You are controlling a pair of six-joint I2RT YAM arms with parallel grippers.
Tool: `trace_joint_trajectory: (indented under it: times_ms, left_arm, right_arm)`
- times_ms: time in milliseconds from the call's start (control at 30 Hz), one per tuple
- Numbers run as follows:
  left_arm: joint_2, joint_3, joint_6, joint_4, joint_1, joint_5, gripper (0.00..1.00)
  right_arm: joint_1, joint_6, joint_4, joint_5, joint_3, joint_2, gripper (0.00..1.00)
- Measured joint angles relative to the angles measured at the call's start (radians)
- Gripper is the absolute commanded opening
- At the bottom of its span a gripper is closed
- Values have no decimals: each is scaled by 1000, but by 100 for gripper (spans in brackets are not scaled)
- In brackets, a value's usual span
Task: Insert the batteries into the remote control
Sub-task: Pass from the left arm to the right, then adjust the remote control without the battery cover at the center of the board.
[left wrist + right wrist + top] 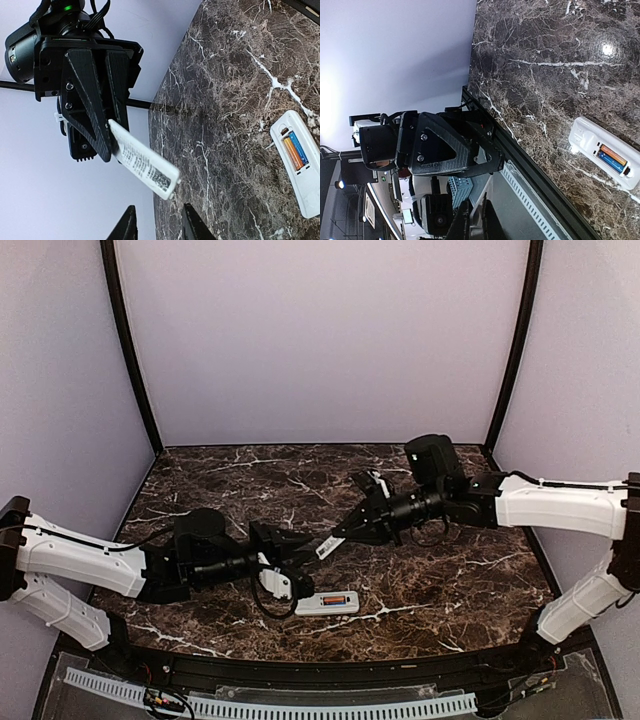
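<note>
The right tool (112, 137) is pressed together on a white cover piece (145, 165), pinching it at one end between its two black fingers (92, 115). The cover piece sticks out from the tips at a slant, with a printed label (159, 179) near its free end. It hangs in the air above the tabletop (450, 580) and touches nothing else.

The left tool (157, 225) faces it from the other side. Its fingers are spread and there is nothing between them. In the left wrist view the free end of the cover piece points toward the gap between these fingers and stops just short of them. From above, the two tools meet nose to nose near the middle of the tabletop, with the cover piece (328, 547) bridging most of the space between them.

The remote control (305, 192) lies flat on the dark marbled tabletop, back side up, just beside the left tool on the side nearer the arm bases. Neither tool touches it. Its battery compartment is uncovered at one end. The orange battery (291, 153) and the blue battery (299, 148) sit inside it, side by side and lengthwise along the body. The right wrist view shows the same pair in their slot, orange (614, 154) beside blue (609, 161), with the white casing (587, 132) around them
</note>
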Motion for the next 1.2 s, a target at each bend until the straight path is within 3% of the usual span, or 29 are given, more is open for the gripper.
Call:
trace_joint_trajectory:
  times_ms: [133,333,600,833,900,967,1200]
  left_arm:
    - [0,0,-38,-8,0,-5,52]
    - [1,60,-282,-228,4,-3,64]
    - [69,142,-623,-539,51,141,80]
    - [208,191,-723,-709,103,243,85]
    - [243,221,-726,-740,105,259,94]
    - [287,262,-727,-768,105,266,95]
    - [408,340,-760,-813,105,277,90]
  right_arm:
    - [-2,-3,-4,25,-19,-10,0]
    - [-7,-10,-19,117,-71,-61,0]
    - [-7,29,110,248,-261,-99,0]
    - [-7,63,250,322,-406,-98,0]
    - [-6,64,299,331,-430,-98,0]
    - [-6,64,340,336,-451,-95,0]
    - [-6,52,394,340,-491,-76,0]
